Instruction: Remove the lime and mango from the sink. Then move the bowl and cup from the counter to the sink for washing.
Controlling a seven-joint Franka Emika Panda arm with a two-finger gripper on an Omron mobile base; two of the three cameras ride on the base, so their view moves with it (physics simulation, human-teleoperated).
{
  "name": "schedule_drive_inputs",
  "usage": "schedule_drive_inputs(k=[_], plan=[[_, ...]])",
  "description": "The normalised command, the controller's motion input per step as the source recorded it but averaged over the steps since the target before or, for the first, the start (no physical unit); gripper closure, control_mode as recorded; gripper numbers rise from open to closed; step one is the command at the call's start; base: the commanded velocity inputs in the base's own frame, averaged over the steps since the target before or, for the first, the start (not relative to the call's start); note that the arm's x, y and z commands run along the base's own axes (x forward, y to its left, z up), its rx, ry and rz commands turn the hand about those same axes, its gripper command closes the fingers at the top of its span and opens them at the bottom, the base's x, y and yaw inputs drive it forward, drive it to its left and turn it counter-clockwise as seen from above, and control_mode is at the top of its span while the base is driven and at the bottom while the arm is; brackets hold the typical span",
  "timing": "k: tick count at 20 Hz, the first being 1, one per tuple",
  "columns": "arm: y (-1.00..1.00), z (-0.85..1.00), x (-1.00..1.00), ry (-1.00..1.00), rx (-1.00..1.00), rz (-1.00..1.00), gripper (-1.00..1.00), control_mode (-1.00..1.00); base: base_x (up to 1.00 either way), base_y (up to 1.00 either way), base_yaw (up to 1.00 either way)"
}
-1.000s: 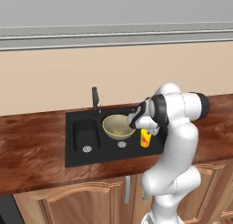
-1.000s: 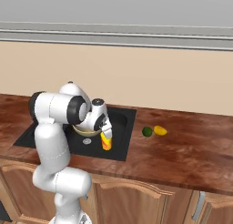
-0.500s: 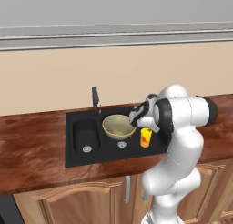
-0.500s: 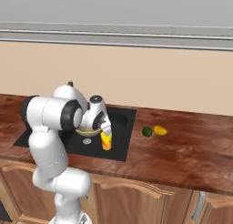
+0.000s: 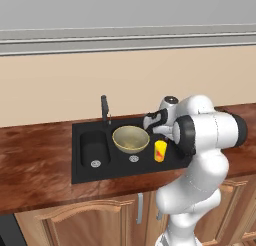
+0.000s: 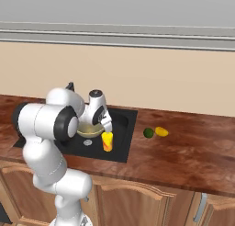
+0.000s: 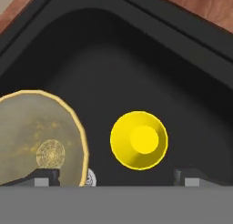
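Nearest the base, the white arm folds over the front edge of the tabletop (image 6: 193,161), its claw (image 7: 117,175) poised above the large basin of the sink (image 5: 80,172) with its jaws spread wide and nothing between them. Directly under it stands the cup (image 7: 139,140), upright on the black basin floor, its open mouth facing the hand camera — it looks set down and released, which would explain the empty, parted fingertips (image 7: 45,176) to either side of it. Just beside the cup sits the bowl (image 7: 38,143), also upright in the same basin, its rim partly covering the silver drain; the two are close but appear not to touch. Both washing items therefore seem to be where the task wants them.

Further along the tabletop, well clear of the sink, lie the lime (image 6: 148,132) and the mango (image 6: 161,131) next to each other on the wood grain — out of the basin, so that part appears done too. At the back of the sink rises the dark faucet (image 5: 104,109).

The cup carries a red-orange mark on its side, too small to read as lettering; no other writing shows.
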Motion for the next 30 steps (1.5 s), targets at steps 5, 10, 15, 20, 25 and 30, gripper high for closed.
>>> schedule_drive_inputs(k=[5, 10, 15, 20, 25, 30], plan=[[0.0, 0.31, -0.21, 0.0, -0.01, 0.12, -1.0, -1.0, 0.0, 0.0, 0.0], [0.0, 0.27, -0.22, 0.0, -0.01, 0.1, -1.0, -1.0, 0.0, 0.0, 0.0], [0.0, 0.25, -0.23, 0.0, -0.04, 0.11, -1.0, -1.0, 0.0, 0.0, 0.0], [0.0, 0.24, -0.23, 0.0, -0.07, 0.12, -1.0, -1.0, 0.0, 0.0, 0.0], [0.0, 0.22, -0.25, 0.0, -0.08, 0.1, -1.0, -1.0, 0.0, 0.0, 0.0], [0.0, 0.21, -0.28, 0.0, -0.07, 0.1, -1.0, -1.0, 0.0, 0.0, 0.0]])
